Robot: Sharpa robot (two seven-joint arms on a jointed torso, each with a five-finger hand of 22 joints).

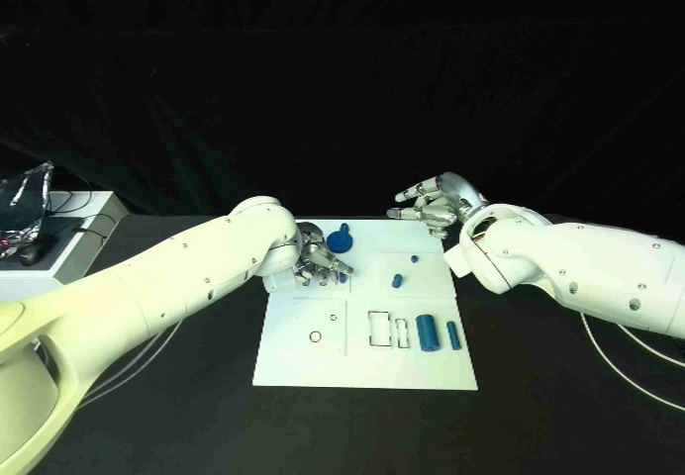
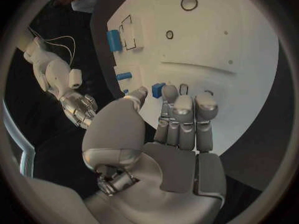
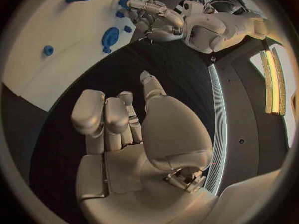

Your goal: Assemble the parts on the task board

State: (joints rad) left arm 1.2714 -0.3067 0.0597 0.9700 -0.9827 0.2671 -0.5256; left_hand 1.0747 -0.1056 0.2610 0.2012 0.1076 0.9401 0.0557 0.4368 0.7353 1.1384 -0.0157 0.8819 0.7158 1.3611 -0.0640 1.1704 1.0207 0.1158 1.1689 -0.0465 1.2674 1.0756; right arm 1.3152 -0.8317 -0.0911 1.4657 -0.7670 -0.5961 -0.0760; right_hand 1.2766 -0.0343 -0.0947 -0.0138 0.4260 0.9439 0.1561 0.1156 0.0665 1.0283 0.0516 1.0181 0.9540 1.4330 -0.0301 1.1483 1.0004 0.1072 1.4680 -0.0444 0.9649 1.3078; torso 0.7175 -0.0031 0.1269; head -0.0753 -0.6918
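Note:
The white task board (image 1: 293,366) lies mid-table. My left hand (image 1: 317,259) hovers low over its far left part, fingers side by side with their tips just above the plate. A small blue part (image 2: 157,90) sits between its thumb and nearest finger; whether it is pinched is unclear. A round blue knob part (image 1: 340,238) stands just beyond that hand. Two small blue pieces (image 1: 398,281) stand mid-board, and two blue cylinders (image 1: 427,332) lie at the near right. My right hand (image 1: 429,206) hovers over black table past the board's far right corner, fingers loosely bent, holding nothing.
The board has a rectangular outlined slot (image 1: 380,329) and round holes (image 1: 316,336) in its near half. A white box with dark gear (image 1: 50,242) and cables sits at the table's left edge. Black tabletop surrounds the board.

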